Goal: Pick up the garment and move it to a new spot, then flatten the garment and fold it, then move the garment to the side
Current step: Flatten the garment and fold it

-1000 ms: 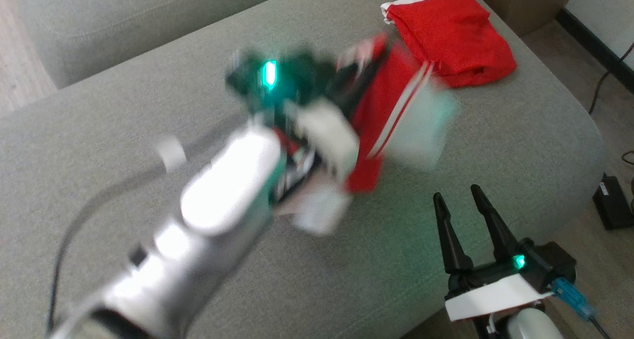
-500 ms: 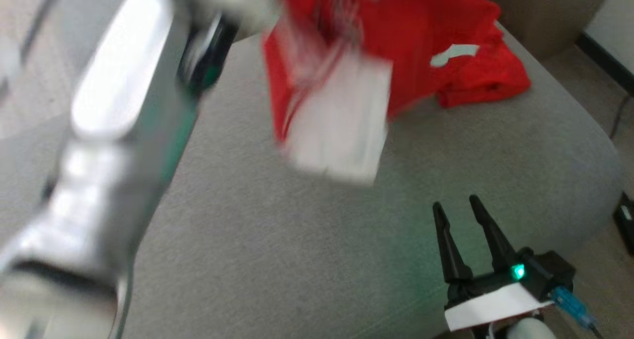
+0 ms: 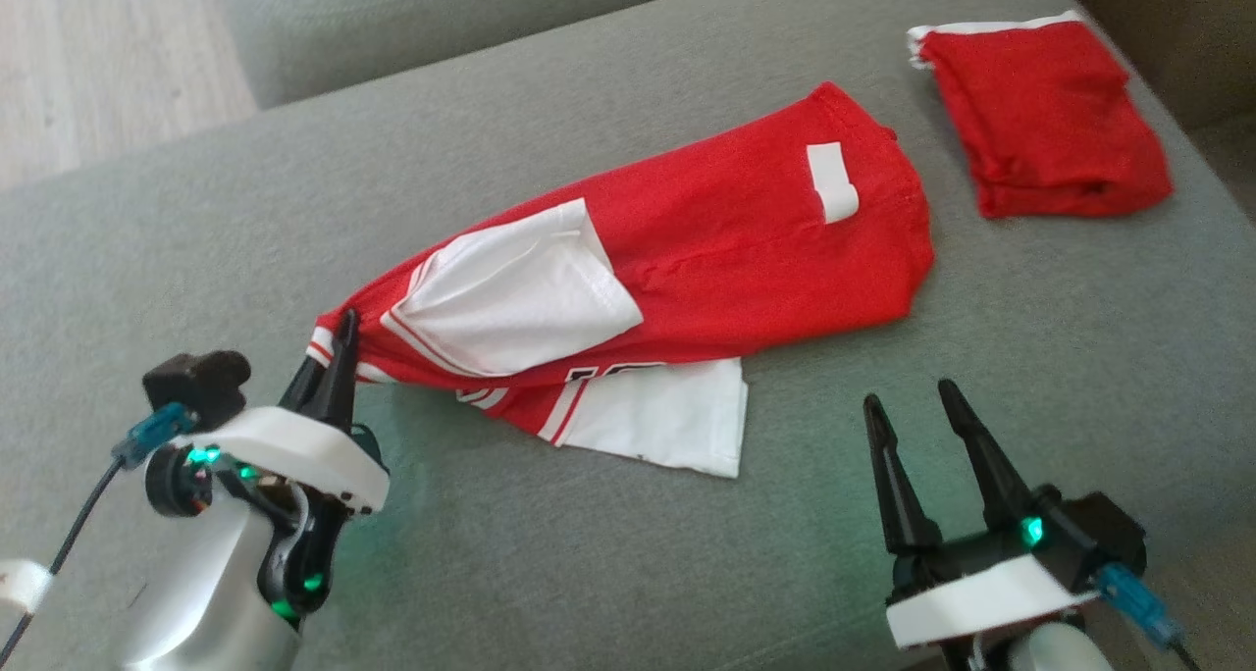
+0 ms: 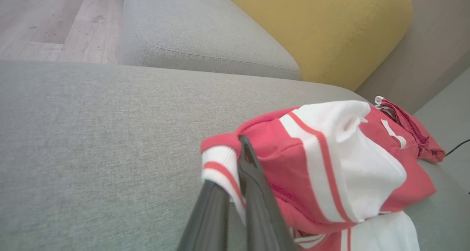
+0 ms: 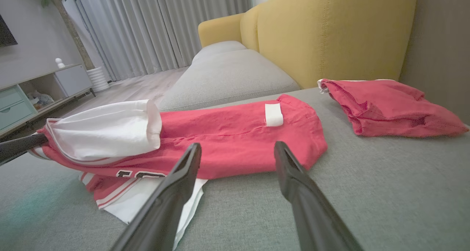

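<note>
L gripper closed tight on striped edge of red garment; R gripper wide open, empty, garment just beyond its tips.

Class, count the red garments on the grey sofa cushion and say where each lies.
2. A red and white jersey stretches across the middle of the cushion, one end pinched in the left gripper. A folded red garment lies apart near the far right corner. None seems hidden.
</note>
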Controlling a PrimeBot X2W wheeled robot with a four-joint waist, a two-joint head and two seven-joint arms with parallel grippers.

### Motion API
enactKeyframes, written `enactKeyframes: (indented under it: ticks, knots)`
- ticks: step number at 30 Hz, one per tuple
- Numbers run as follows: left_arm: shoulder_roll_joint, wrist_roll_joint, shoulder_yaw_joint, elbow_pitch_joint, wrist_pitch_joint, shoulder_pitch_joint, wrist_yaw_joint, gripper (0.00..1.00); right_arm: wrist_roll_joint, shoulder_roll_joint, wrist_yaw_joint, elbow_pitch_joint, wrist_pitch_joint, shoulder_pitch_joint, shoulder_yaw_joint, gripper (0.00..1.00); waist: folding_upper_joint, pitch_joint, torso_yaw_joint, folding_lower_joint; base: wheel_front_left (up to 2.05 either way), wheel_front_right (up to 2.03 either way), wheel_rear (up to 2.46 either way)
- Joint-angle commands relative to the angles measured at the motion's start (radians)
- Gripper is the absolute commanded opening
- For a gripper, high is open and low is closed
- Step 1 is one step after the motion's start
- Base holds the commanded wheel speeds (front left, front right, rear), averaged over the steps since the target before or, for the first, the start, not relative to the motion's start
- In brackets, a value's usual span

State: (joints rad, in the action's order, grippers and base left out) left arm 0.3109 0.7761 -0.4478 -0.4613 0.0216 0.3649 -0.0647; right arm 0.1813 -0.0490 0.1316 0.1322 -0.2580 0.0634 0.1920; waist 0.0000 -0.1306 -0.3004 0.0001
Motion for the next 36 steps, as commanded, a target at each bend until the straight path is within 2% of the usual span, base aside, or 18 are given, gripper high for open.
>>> enactKeyframes:
  ticks: [1,2,3,4,11,15,17,20,22,23,25,28,32,35,36]
  knots:
    - [0.032,0.011,0.049,0.024,0.019,0.043,0.004,0.0,-0.01,-0.001,-0.001,-0.034,-0.004,-0.048,0.021,1.0,0.0,-0.02,0.02,-0.0001,0.0,0.0,0.0]
    - [0.029,0.014,0.051,0.025,0.027,0.037,0.004,0.31,-0.01,-0.001,-0.001,-0.034,-0.004,-0.05,0.019,1.0,0.0,-0.025,0.026,-0.0001,0.0,0.0,0.0]
    - [0.026,0.012,0.051,0.027,0.038,0.031,0.007,0.95,-0.01,-0.001,-0.001,-0.034,-0.004,-0.052,0.017,1.0,0.0,-0.03,0.032,-0.0001,0.0,0.0,0.0]
    - [0.027,-0.001,0.048,0.03,0.051,0.026,0.016,1.0,-0.011,-0.001,-0.001,-0.034,-0.004,-0.054,0.014,1.0,0.0,-0.034,0.039,-0.0001,0.0,0.0,0.0]
    - [0.066,-0.162,-0.017,0.073,0.131,-0.006,0.109,1.0,-0.017,-0.001,-0.001,-0.037,-0.004,-0.052,-0.006,1.0,0.0,-0.045,0.102,-0.0001,0.0,0.0,0.0]
    - [0.106,-0.242,-0.052,0.132,0.132,-0.019,0.156,1.0,-0.021,-0.004,-0.001,-0.037,-0.004,-0.059,-0.013,1.0,0.0,-0.04,0.132,-0.0001,0.0,0.0,0.0]
    - [0.134,-0.27,-0.064,0.177,0.113,-0.008,0.163,1.0,-0.022,-0.006,-0.001,-0.038,-0.004,-0.062,-0.011,1.0,0.0,-0.039,0.142,-0.0001,0.0,0.0,0.0]
    - [0.177,-0.287,-0.074,0.255,0.059,0.037,0.141,1.0,-0.023,-0.01,-0.001,-0.038,-0.004,-0.065,-0.002,1.0,0.0,-0.039,0.147,-0.0001,0.0,0.0,0.0]
    - [0.21,-0.303,-0.09,0.301,0.007,0.091,0.109,1.0,-0.022,-0.012,-0.001,-0.038,-0.004,-0.071,0.004,1.0,0.0,-0.046,0.144,-0.0001,0.0,0.0,0.0]
    - [0.237,-0.321,-0.113,0.34,-0.055,0.16,0.065,1.0,-0.021,-0.014,-0.001,-0.039,-0.004,-0.08,0.012,1.0,0.0,-0.057,0.133,-0.0001,0.0,0.0,0.0]
    - [0.253,-0.334,-0.144,0.371,-0.132,0.237,0.013,1.0,-0.02,-0.015,-0.001,-0.039,-0.004,-0.09,0.016,1.0,0.0,-0.072,0.117,-0.0001,0.0,0.0,0.0]
    - [0.254,-0.334,-0.198,0.393,-0.246,0.361,-0.038,1.0,-0.017,-0.014,-0.001,-0.039,-0.004,-0.108,0.02,1.0,0.0,-0.099,0.088,-0.0001,0.0,0.0,0.0]
    - [0.237,-0.31,-0.305,0.37,-0.369,0.508,-0.063,1.0,-0.009,-0.011,-0.001,-0.038,-0.004,-0.134,0.03,1.0,0.0,-0.14,0.041,-0.0001,0.0,0.0,0.0]
    - [0.235,-0.253,-0.429,0.347,-0.45,0.598,-0.065,1.0,-0.001,-0.007,-0.001,-0.036,-0.004,-0.152,0.044,1.0,0.0,-0.171,-0.001,-0.0001,0.0,0.0,0.0]
    - [0.235,-0.253,-0.429,0.347,-0.45,0.598,-0.065,1.0,-0.001,-0.007,-0.001,-0.036,-0.004,-0.152,0.044,1.0,0.0,-0.171,-0.001,-0.0001,0.0,0.0,0.0]
